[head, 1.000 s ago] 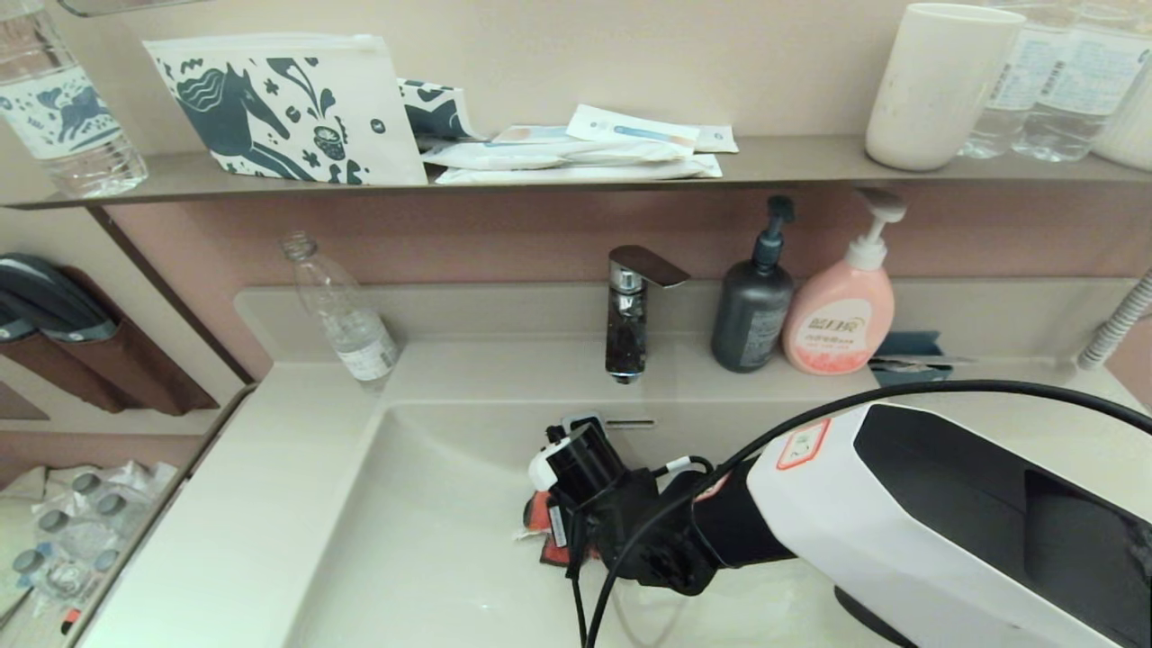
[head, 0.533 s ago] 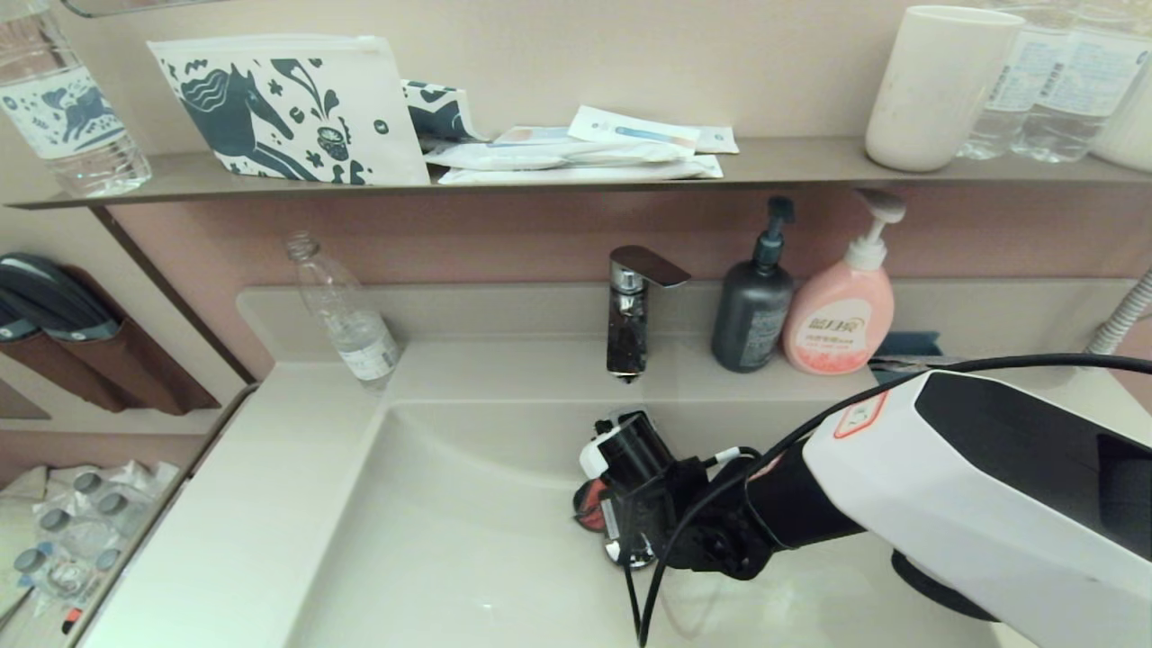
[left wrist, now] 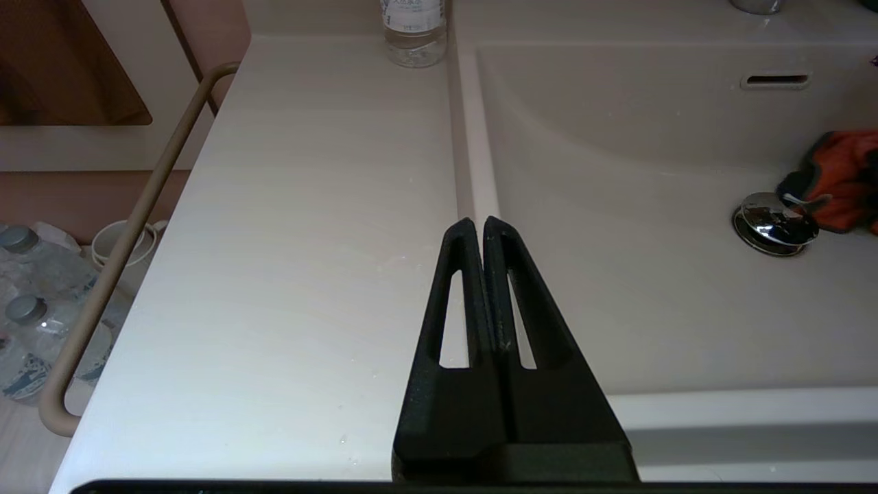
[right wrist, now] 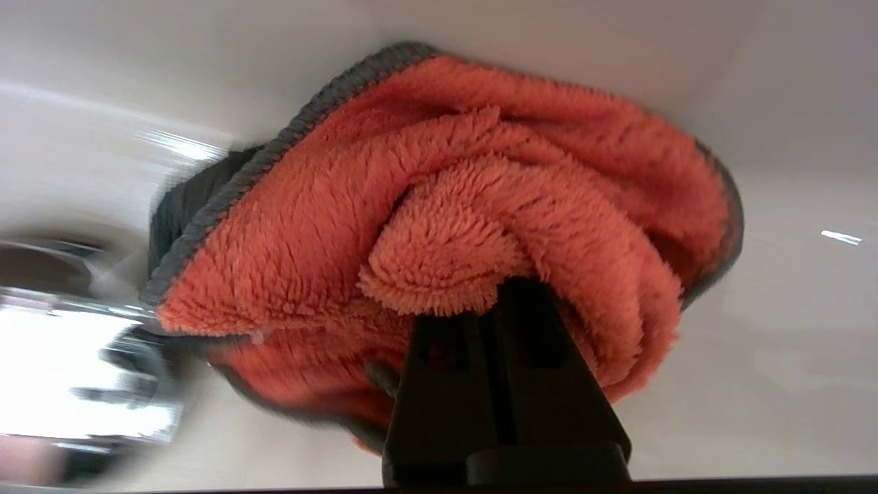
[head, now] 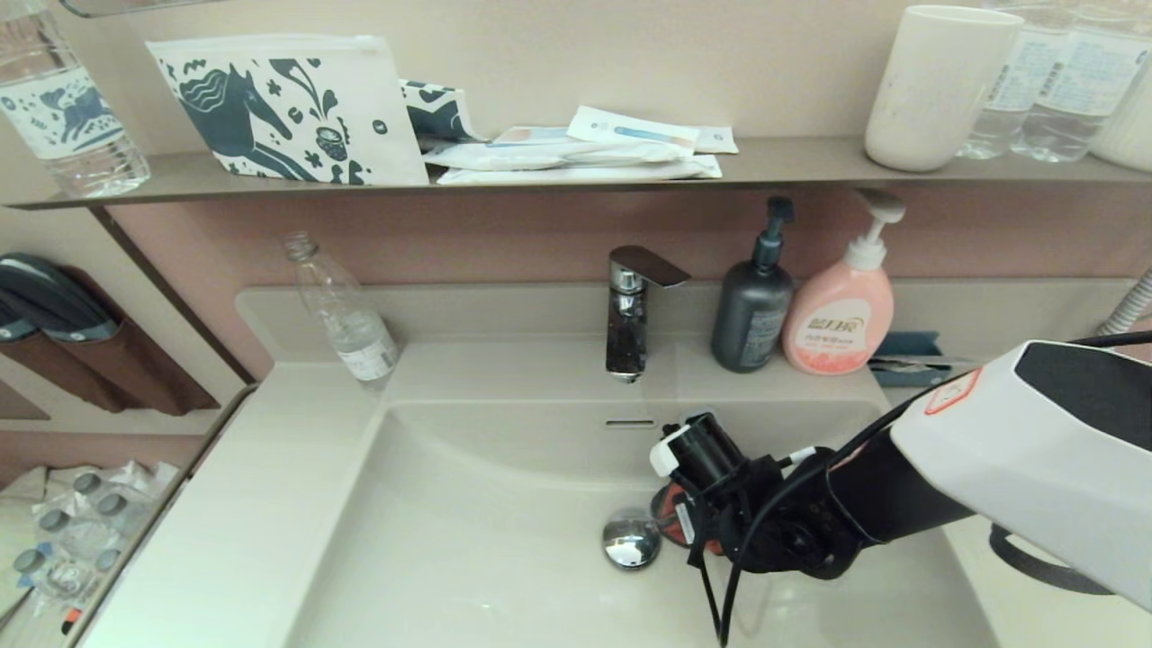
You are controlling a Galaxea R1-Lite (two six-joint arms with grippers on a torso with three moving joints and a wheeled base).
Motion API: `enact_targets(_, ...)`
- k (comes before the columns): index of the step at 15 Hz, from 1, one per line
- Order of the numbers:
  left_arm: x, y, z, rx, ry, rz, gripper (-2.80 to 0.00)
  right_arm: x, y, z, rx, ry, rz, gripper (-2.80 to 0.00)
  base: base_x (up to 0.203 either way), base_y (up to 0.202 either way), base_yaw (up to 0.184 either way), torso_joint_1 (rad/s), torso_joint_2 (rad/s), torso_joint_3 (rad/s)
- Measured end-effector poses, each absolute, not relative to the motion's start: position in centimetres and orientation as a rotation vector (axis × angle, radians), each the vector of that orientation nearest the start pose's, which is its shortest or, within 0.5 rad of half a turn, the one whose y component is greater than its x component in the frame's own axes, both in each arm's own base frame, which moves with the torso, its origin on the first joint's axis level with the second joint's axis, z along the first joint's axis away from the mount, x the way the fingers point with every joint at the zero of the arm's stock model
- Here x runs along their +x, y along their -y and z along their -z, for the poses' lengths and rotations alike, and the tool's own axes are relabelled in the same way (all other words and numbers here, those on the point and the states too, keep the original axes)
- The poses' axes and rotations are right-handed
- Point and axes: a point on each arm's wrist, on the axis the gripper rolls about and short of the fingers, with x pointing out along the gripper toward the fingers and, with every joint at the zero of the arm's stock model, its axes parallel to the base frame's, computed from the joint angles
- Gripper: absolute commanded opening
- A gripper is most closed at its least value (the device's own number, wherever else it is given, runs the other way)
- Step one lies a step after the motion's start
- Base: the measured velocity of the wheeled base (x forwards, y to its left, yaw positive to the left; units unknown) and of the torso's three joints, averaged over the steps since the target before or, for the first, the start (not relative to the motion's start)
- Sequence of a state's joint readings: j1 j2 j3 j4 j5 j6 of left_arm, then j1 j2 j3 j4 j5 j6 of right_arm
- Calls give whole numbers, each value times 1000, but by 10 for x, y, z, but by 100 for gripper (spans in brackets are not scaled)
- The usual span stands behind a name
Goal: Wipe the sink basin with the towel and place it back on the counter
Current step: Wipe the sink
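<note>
Down in the basin [head: 468, 540], right of the drain plug [head: 631, 542], the right gripper [right wrist: 504, 288] has its fingers closed on a bunched fold of the towel [right wrist: 453, 206]. Towel lies pressed against the basin floor, orange pile up, grey edge showing along its rim; in the left wrist view its near edge [left wrist: 833, 180] sits just beside the plug [left wrist: 775, 223], whether touching I cannot tell. Head view shows only a small patch of towel [head: 670, 515] beside the black wrist of the right arm [head: 990, 468], which reaches in from the right over the basin's right side. Overflow slot [head: 630, 422] sits on the far basin wall, above the plug. Left gripper [left wrist: 484, 226] hovers over the counter [left wrist: 309, 240] at the basin's left rim, fingers pressed together, holding nothing. Far edge of the counter: clear bottle [head: 346, 315] at left, tap [head: 630, 310] at centre, grey pump bottle [head: 754, 306] and pink pump bottle [head: 841, 310] right of the tap, close together. Wall shelf [head: 792, 162] above carries a printed pouch [head: 288, 108], flat sachets [head: 585, 148] and a white cup [head: 936, 85].
</note>
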State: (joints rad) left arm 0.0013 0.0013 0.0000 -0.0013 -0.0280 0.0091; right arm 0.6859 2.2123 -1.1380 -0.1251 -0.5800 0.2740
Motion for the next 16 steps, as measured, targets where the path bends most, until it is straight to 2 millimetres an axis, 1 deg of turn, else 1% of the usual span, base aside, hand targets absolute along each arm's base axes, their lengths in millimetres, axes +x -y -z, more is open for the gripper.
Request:
enact_targets(3, -23, 1, -76, 9, 0, 27, -280, 298, -214, -52, -347, -786, 20, -280, 0, 0, 0, 0, 0, 0)
enact_targets(5, -23, 1, -76, 9, 0, 27, -280, 284, -200, -57, -380, -821, 27, -280, 0, 0, 0, 0, 0, 0)
enact_targets(8, -23, 1, -76, 9, 0, 27, -280, 257, -185, -68, -440, -893, 19, -280, 0, 0, 0, 0, 0, 0)
enact_targets(10, -23, 1, -76, 9, 0, 27, -280, 236, -174, -81, -494, -960, 14, -280, 0, 0, 0, 0, 0, 0)
enact_targets(16, -23, 1, -76, 9, 0, 27, -280, 191, -140, -127, -572, -1063, 16, -280, 0, 0, 0, 0, 0, 0)
